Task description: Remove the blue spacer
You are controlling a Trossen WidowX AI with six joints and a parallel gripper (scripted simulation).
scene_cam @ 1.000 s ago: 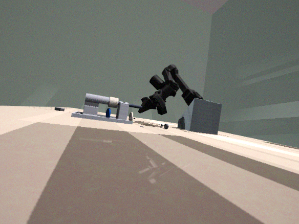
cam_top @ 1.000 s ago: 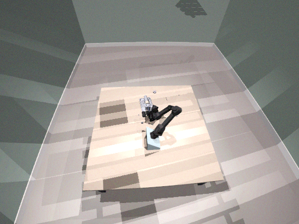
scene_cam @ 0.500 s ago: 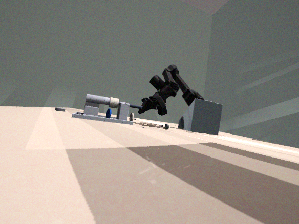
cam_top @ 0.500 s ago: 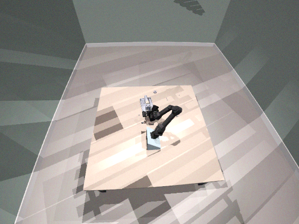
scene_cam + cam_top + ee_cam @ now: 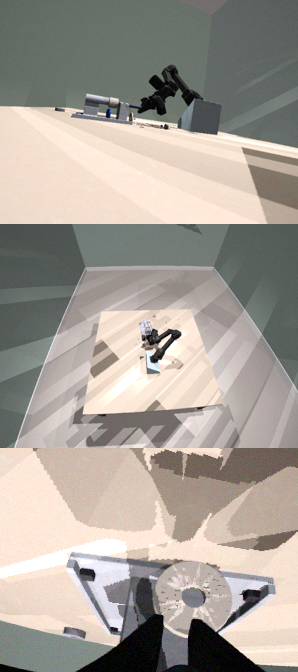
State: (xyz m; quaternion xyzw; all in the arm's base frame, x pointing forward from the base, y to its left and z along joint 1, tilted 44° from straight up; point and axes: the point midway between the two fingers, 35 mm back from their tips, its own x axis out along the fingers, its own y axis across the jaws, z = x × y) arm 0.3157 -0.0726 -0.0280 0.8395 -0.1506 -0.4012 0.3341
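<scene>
Shaft (image 5: 135, 106) first: it reaches from the narrow upright post toward the arm, on that post's side of the housing block (image 5: 91, 109), with its outer end in the end effector (image 5: 148, 336) (image 5: 140, 110) (image 5: 176, 621).

Biggest is the worktop (image 5: 122, 387) (image 5: 102, 166) (image 5: 40, 523), carrying everything around the housing block. Well apart from that block, the black arm (image 5: 167, 346) (image 5: 181, 83) rises off a blue-grey pedestal (image 5: 153, 371) (image 5: 206, 117) and bends back toward it. Under the housing block lies a pale base plate (image 5: 142, 327) (image 5: 102, 118) (image 5: 90, 585). A grey cylinder (image 5: 97, 99) lies atop the block, a beige collar (image 5: 113, 102) at its end nearer the upright post (image 5: 122, 111). The end effector's fingers are narrow, closed on the shaft.

Smaller still, a beige disc (image 5: 131, 116) stands on edge beyond the post from the housing block. The blue spacer (image 5: 108, 113) is upright between block and post, below the collar; what it touches underneath I cannot tell. Past the block's other side, a grey disc (image 5: 154, 315) (image 5: 59, 109) (image 5: 74, 632) lies flat.
</scene>
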